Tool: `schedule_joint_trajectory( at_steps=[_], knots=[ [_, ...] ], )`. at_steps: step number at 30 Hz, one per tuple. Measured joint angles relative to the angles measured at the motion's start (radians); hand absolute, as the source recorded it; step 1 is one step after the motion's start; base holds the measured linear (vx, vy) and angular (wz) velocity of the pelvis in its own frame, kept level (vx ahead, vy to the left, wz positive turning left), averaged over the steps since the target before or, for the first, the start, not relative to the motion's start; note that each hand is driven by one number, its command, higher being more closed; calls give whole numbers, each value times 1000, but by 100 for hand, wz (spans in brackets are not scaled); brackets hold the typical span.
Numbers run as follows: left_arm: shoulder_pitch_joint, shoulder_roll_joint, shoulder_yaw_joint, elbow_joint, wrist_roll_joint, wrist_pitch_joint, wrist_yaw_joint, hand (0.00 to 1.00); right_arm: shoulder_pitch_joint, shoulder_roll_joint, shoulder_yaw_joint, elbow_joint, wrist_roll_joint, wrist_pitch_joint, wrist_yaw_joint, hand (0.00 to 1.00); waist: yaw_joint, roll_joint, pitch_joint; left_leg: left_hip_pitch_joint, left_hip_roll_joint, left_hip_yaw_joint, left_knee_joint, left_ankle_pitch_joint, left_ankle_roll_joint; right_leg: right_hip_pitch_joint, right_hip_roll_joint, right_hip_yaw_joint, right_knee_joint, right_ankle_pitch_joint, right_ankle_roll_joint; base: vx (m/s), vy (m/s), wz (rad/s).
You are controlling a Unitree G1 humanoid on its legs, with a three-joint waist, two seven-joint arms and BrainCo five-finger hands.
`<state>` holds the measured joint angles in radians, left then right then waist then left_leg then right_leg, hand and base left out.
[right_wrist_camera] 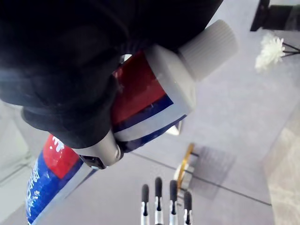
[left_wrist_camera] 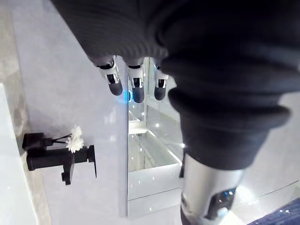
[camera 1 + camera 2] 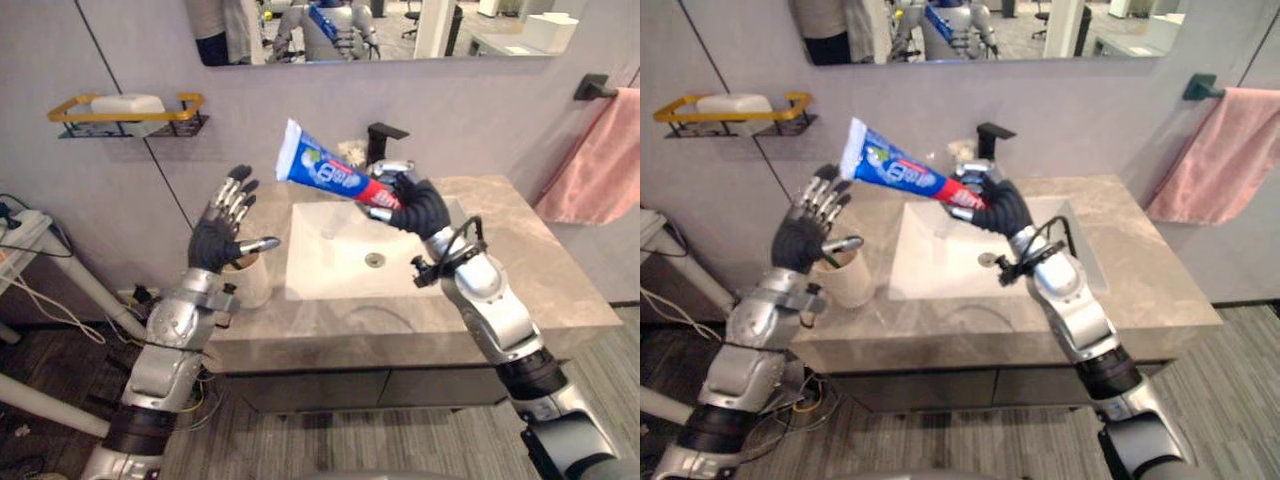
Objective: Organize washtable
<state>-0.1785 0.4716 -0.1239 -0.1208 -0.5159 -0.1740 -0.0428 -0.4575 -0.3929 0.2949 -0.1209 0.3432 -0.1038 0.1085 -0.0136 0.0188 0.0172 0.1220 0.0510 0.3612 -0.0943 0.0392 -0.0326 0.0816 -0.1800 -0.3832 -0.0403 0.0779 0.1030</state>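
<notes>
Over our grey stone washtable [image 3: 560,290] and its white rectangular sink [image 3: 320,255], the blue-red-white toothpaste tube [image 3: 325,170] slants, crimped end up-left, cap end clasped in our right hand [image 3: 415,208]; our left hand [image 3: 222,228] hovers spread-fingered above a beige cup [image 3: 252,284].

Bathroom: grey stone counter [image 3: 545,275] with inset white sink [image 3: 330,262], black faucet [image 3: 381,140] behind, wall mirror [image 3: 400,28] above, pink towel [image 3: 600,160] on a rail, gold-rimmed wall shelf [image 3: 68,108] with white soap bar [image 3: 127,103].
</notes>
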Motion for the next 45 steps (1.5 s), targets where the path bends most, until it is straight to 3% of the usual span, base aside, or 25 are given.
schedule_joint_trajectory(
  at_steps=[7,16,25,36,45],
  knots=[
    [-89,-29,-76,55,-25,17,-1,0,-19,9,34,32,0,4,-10,100,-15,18,10,2,6,11,-6,3,-4,1,10,10,-22,16,-6,-33,-16,-7],
    [-194,-28,-154,116,-91,42,-3,0,-21,17,38,60,0,6,-20,100,-26,22,12,0,10,13,-1,8,-6,0,18,20,-33,22,-7,1,-6,-3],
    [-198,5,-161,115,-146,53,-25,0,-17,12,32,64,0,26,-21,100,-29,38,24,-5,12,0,-6,15,-8,3,19,4,-34,22,-7,-11,-8,4],
    [-195,44,-186,91,-178,62,-46,0,67,17,-11,64,2,36,-18,100,-33,38,27,-15,13,-5,-2,15,-8,4,21,-5,-47,23,-6,1,0,1],
    [-193,43,-201,73,-180,90,-42,0,70,84,-11,64,39,35,-17,100,-40,38,46,-16,11,-29,-1,16,-8,20,20,-30,-52,22,-6,8,0,8]
  ],
)
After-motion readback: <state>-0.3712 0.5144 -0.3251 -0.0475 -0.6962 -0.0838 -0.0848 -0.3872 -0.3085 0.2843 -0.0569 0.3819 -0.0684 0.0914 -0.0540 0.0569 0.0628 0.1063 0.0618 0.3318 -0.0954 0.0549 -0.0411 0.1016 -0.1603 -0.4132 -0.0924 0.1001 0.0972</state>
